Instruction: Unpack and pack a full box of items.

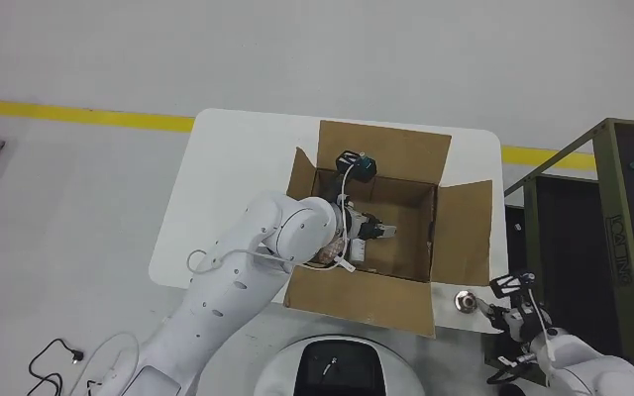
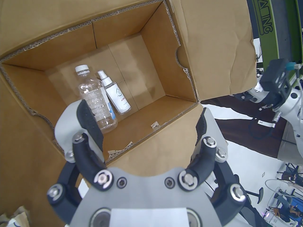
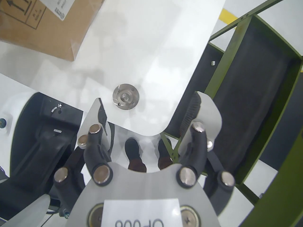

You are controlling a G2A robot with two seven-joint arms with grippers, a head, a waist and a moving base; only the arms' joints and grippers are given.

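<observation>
Top view: a brown corrugated cardboard box [image 1: 459, 230] sat with all four flaps spread on a white table [image 1: 238, 158] with rounded corners. The left arm reached over the near flap, and the left gripper [image 1: 381, 231] hung inside the box opening. The arm hid much of the box floor there, and the finger spread was hard to make out. Near the table's right corner lay a small round metal disc [image 1: 464, 299], with the right gripper [image 1: 493, 311] just beside it.

Left wrist view: the left gripper [image 2: 143, 116] stood wide open and held nothing, its ribbed black pads set in pale grey shells. Below it, on the box floor, lay a clear ribbed plastic bottle [image 2: 94, 98] with a white screw cap. A slim white spray bottle [image 2: 116, 95] touched its side. Both were apart from the fingers, though one pad [image 2: 88, 119] covered part of the clear bottle's lower end. I could not tell whether the bottles lay flat or leaned on a wall.

Right wrist view: the right gripper [image 3: 149, 106] was also spread wide and empty over the table's rounded corner. The metal disc [image 3: 125, 96], machined with concentric rings and small holes, sat between and just past the fingertips, untouched. A box corner [image 3: 47, 12] was cut off at the edge, and an olive-green metal frame [image 3: 246, 22] with dark panels stood beside the table.
</observation>
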